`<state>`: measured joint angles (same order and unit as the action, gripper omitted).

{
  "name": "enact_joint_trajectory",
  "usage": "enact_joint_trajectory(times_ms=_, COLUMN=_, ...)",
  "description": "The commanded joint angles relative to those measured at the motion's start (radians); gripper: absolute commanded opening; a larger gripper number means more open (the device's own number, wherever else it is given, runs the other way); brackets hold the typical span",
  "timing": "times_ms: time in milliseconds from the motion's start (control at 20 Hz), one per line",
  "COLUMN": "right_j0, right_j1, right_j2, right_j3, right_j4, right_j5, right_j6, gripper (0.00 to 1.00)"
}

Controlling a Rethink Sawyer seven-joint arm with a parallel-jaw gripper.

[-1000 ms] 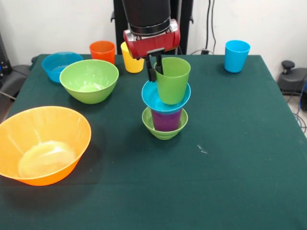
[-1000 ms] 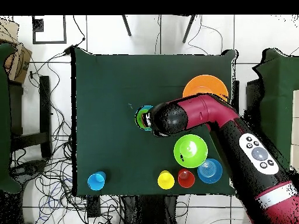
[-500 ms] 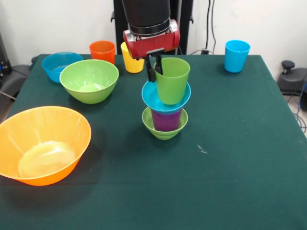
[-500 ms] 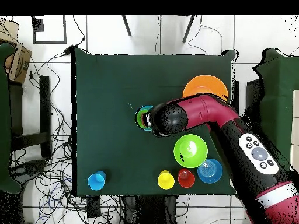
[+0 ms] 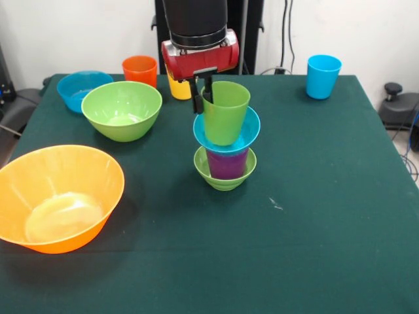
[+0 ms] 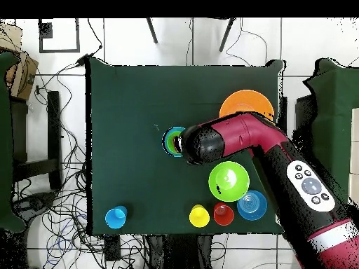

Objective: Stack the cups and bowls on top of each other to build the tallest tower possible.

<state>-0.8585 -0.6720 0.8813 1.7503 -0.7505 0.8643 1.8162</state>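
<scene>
The tower stands mid-table: a small green bowl (image 5: 224,180), a purple cup (image 5: 226,163), a small blue bowl (image 5: 247,129) and a green cup (image 5: 226,114) on top. My gripper (image 5: 203,98) comes down from above and is shut on the green cup's left rim, one finger inside and one outside. The cup sits in the blue bowl, leaning slightly. In the overhead view the arm's head (image 6: 202,143) covers only the right part of the tower (image 6: 170,141).
A large orange bowl (image 5: 59,196) is at the near left. A medium green bowl (image 5: 122,110), a medium blue bowl (image 5: 84,90), an orange cup (image 5: 140,70) and a yellow cup (image 5: 180,89) stand at the far left. A light blue cup (image 5: 323,76) is far right.
My gripper has shifted a little to the left in the front view, carrying the green cup's top with it; the cup now sits more over the left of the blue bowl.
</scene>
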Motion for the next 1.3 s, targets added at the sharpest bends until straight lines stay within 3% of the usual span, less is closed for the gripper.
enact_joint_trajectory(times_ms=50, right_j0=0.039, right_j1=-0.037, right_j2=-0.02, right_j3=0.024, right_j4=-0.115, right_j5=-0.055, right_j6=-0.191, gripper=0.0)
enact_joint_trajectory(times_ms=400, right_j0=0.062, right_j1=-0.035, right_j2=-0.032, right_j3=0.074, right_j4=-0.135, right_j5=-0.098, right_j6=-0.124, gripper=0.0)
enact_joint_trajectory(times_ms=1300, right_j0=0.057, right_j1=-0.004, right_j2=-0.033, right_j3=0.056, right_j4=-0.114, right_j5=-0.071, right_j6=-0.178, gripper=0.0)
